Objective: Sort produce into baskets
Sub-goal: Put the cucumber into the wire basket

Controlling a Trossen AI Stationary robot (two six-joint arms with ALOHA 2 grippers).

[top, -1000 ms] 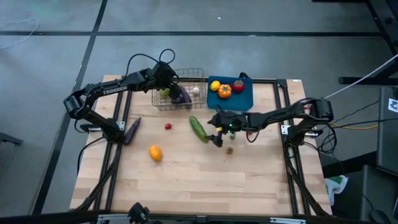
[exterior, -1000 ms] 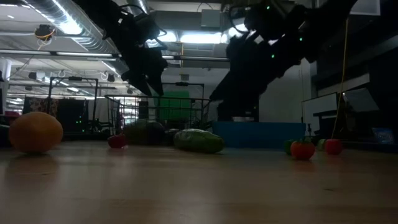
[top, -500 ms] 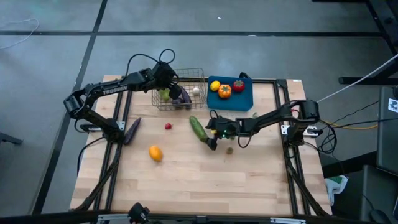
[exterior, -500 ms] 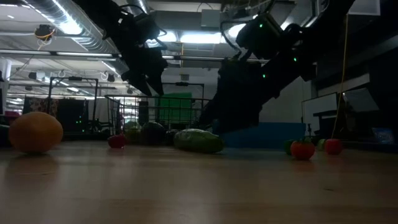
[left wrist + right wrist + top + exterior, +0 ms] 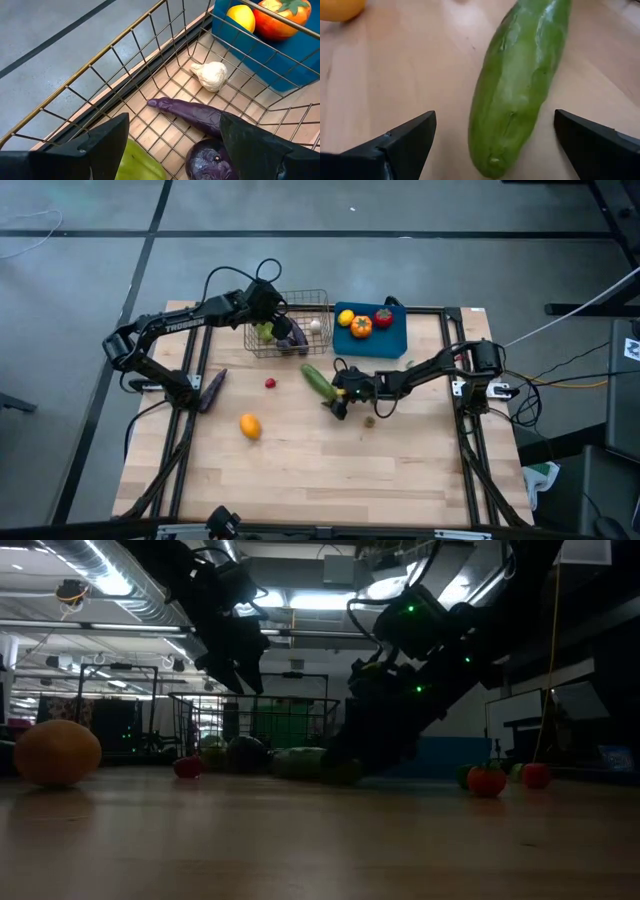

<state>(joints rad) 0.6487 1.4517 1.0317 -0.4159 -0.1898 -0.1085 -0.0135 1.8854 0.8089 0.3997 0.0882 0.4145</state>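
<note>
My right gripper (image 5: 495,120) is open and low over the table, its fingers on either side of the near end of the green cucumber (image 5: 520,85) without touching it. The cucumber (image 5: 315,380) lies flat on the table in front of the baskets. My left gripper (image 5: 172,130) is open and empty above the wire-mesh basket (image 5: 290,304), which holds a white garlic (image 5: 210,76), purple eggplants (image 5: 192,112) and a green pepper (image 5: 137,162). The blue bin (image 5: 395,338) holds a lemon (image 5: 346,318) and two tomatoes (image 5: 362,326).
A purple eggplant (image 5: 212,388) lies at the table's left. A red berry (image 5: 270,383) and an orange fruit (image 5: 250,425) lie left of the cucumber. A small piece (image 5: 370,420) lies near my right gripper. The low view shows small tomatoes (image 5: 487,781) on the table.
My right gripper has gone down to the cucumber, so that its open fingers now stand on either side of the cucumber's end. My left gripper has kept still above the wire basket.
</note>
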